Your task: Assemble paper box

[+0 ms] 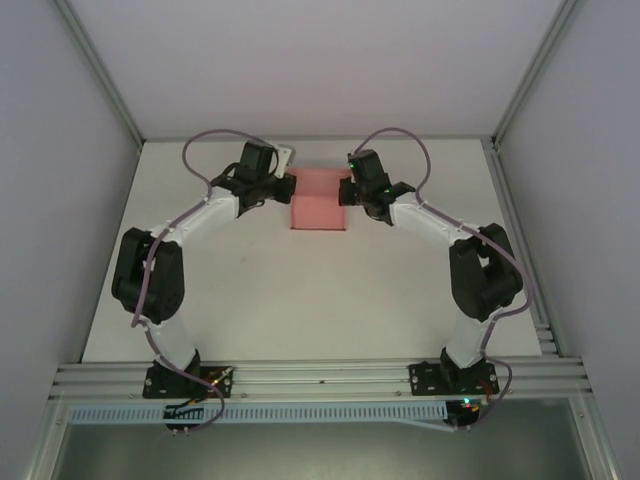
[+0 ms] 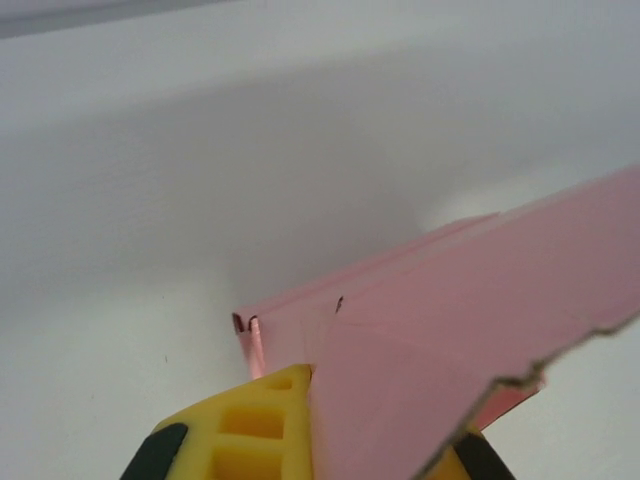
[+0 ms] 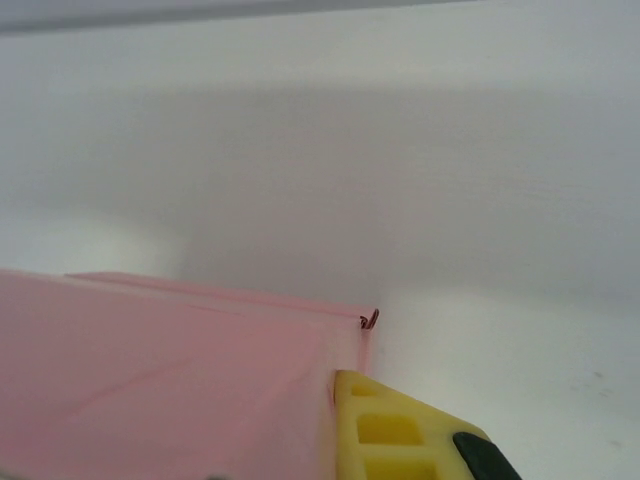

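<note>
From above, both sets of fingertips are lost under the wrists. The paper box (image 1: pixel 320 200) sits between them, with the left gripper (image 1: pixel 283 184) at its left edge and the right gripper (image 1: pixel 351 190) at its right. Close up, pink card covers the gap beside the left yellow finger (image 2: pixel 250 425) and beside the right one (image 3: pixel 395 435), so neither grip can be judged.

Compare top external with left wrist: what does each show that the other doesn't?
Top external adds the layout: both arms, with the left gripper and right gripper flanking the pink paper box toward the far side of the white table. Left wrist adds close detail: a yellow fingertip against the card, and a raised flap with a ragged edge. Shared: the pink box on the white surface.
</note>
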`<action>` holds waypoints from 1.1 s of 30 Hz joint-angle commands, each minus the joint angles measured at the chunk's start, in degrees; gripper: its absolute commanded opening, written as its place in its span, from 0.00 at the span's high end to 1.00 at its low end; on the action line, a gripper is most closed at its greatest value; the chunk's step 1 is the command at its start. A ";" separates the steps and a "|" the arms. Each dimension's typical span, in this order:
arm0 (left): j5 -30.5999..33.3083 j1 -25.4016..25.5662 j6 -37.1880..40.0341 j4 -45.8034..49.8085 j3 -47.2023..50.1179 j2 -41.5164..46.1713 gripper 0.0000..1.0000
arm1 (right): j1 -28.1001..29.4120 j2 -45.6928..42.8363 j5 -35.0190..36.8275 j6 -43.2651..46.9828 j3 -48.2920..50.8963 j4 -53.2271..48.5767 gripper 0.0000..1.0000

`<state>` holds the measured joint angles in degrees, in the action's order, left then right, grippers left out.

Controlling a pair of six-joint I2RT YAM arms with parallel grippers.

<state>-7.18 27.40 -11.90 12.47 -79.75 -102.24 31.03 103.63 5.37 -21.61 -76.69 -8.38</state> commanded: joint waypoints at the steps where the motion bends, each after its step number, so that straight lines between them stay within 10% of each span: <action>1: 2.18 0.94 -11.48 -6.17 -2.06 -2.44 1.00 | 0.68 3.06 -3.60 -10.52 -2.24 8.39 1.00; 33: 1.75 3.19 -8.62 -29.50 27.13 1.79 1.00 | 10.85 3.91 18.78 -7.93 13.68 11.99 1.00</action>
<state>-0.67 29.43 -19.53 -18.33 -56.53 -100.82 39.92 107.90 25.41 -30.11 -67.16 7.05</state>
